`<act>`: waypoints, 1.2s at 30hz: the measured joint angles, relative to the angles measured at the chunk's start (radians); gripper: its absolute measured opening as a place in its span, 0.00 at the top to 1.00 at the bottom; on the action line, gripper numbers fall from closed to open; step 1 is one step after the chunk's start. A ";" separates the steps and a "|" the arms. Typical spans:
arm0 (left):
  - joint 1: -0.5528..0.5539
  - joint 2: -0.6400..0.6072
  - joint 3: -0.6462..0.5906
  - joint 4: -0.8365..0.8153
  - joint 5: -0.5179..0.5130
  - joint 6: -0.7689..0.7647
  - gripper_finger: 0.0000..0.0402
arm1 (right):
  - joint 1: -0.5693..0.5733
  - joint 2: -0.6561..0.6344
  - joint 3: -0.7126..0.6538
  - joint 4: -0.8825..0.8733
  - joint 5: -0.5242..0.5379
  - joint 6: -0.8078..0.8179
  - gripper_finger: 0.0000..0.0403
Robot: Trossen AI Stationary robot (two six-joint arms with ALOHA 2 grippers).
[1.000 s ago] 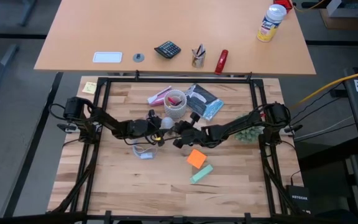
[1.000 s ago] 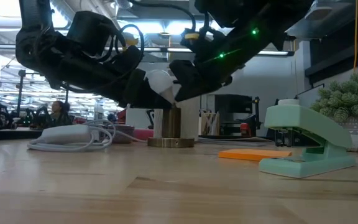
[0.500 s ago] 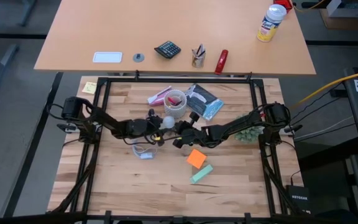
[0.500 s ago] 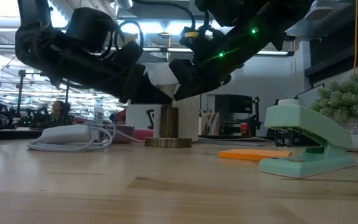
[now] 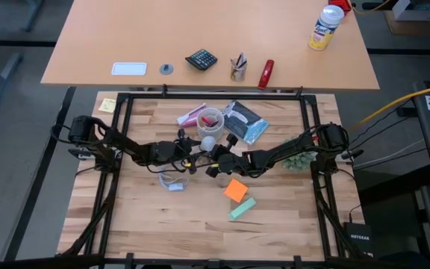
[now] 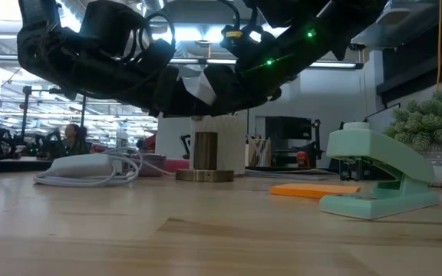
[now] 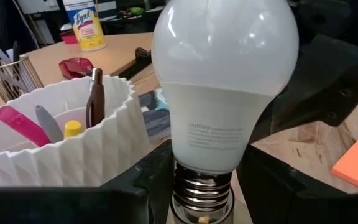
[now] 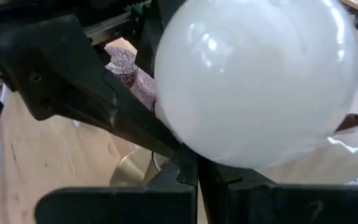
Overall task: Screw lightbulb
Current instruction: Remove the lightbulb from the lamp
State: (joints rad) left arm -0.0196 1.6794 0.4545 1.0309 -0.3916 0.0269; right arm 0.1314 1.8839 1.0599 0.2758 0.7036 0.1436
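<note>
The white lightbulb point(image 5: 208, 142) sits between my two grippers at the table's middle, above a brass socket point(image 6: 204, 157) that stands on its round foot on the table. My left gripper point(image 7: 202, 186) holds the bulb, whose dome fills the left wrist view point(image 7: 225, 81). My right gripper point(image 8: 197, 180) is shut, its tips right at the bulb's dome point(image 8: 253, 81). In the low view the bulb point(image 6: 196, 84) hangs clear above the socket, between the dark fingers. My left gripper pinches the bulb's narrow neck just above its metal screw thread point(image 7: 202, 177), one finger point(image 7: 157, 177) on each side. The fingers come level from the table's left. The bulb is lifted clear of the socket, its thread bare. My right gripper's shut tips stand against the dome; whether they touch, I cannot tell.
A ribbed white cup point(image 5: 210, 123) with pens stands just beyond the bulb. A white looped cord point(image 5: 172, 181) lies near-left of the grippers. An orange pad point(image 5: 236, 190) and a mint stapler point(image 5: 242, 208) lie near-right. A green plant point(image 5: 298, 159) stands at the right.
My left gripper has gone up with the bulb. The bulb, which stood right over the socket's mouth, now hangs clear above it. My right gripper has followed it upward.
</note>
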 joint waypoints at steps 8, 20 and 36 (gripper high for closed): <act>-0.001 -0.001 0.000 -0.005 -0.001 -0.001 0.62 | 0.000 -0.001 0.001 0.021 -0.002 -0.016 0.99; -0.010 -0.011 0.000 -0.001 -0.047 0.000 0.71 | 0.000 -0.001 0.002 0.015 0.000 -0.022 0.99; -0.027 -0.057 -0.001 -0.203 -0.275 -0.140 0.69 | 0.036 -0.130 0.002 -0.216 0.051 -0.019 0.99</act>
State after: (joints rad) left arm -0.0469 1.6220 0.4538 0.8284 -0.6666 -0.1135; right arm 0.1671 1.7543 1.0615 0.0597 0.7543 0.1249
